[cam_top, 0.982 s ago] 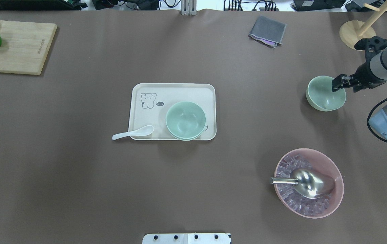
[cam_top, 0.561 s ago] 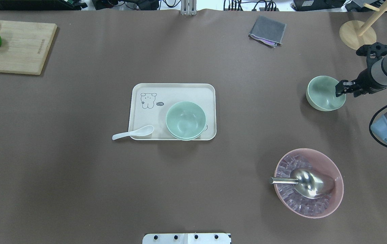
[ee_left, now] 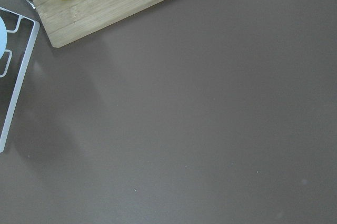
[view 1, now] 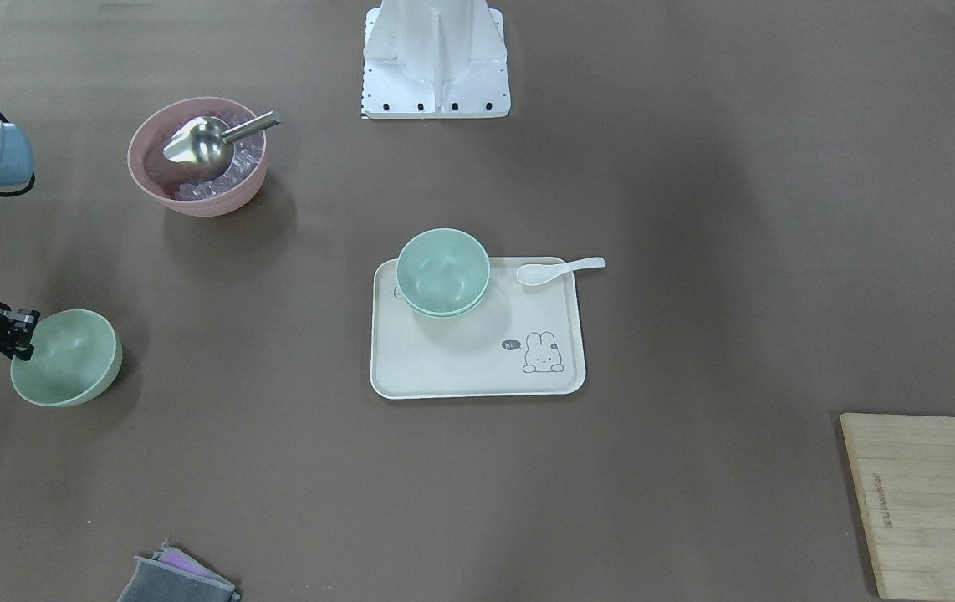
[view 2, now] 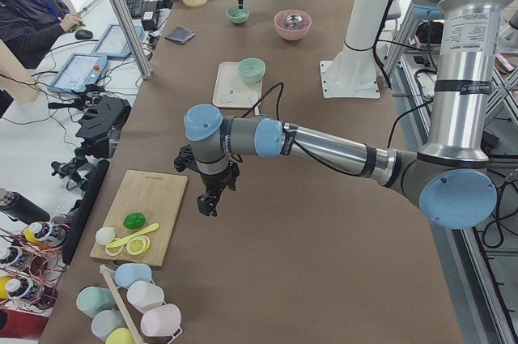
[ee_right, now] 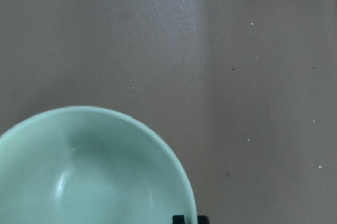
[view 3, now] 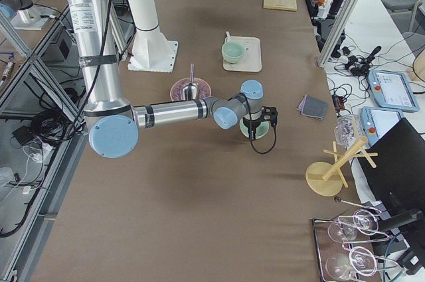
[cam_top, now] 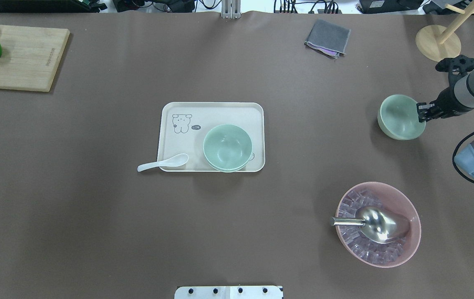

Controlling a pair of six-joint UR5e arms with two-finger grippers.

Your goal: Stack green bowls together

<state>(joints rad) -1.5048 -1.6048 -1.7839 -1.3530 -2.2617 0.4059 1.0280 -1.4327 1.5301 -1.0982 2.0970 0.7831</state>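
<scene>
Two pale green bowls [cam_top: 227, 147] sit nested on the beige tray [cam_top: 212, 112] in the middle of the table, also in the front view [view 1: 442, 272]. A third green bowl [cam_top: 401, 118] stands alone at the right, slightly tilted. My right gripper [cam_top: 421, 115] is shut on its right rim; in the front view the gripper [view 1: 24, 334] grips that bowl [view 1: 68, 359]. The right wrist view shows the bowl [ee_right: 89, 176] with a fingertip [ee_right: 184, 218] at its rim. My left gripper [view 2: 206, 202] hangs over bare table near the cutting board; it is open.
A pink bowl [view 1: 201, 201] with ice and a metal scoop [cam_top: 380, 224] stands near the lone bowl. A white spoon [cam_top: 164, 162] lies at the tray's corner. A cutting board [cam_top: 21, 58], a grey cloth [cam_top: 327, 38] and a wooden stand [cam_top: 436, 41] line the far edge.
My right gripper has moved from over the lone bowl's inside out to its right rim and lowered onto it. The bowl has shifted slightly and tilted.
</scene>
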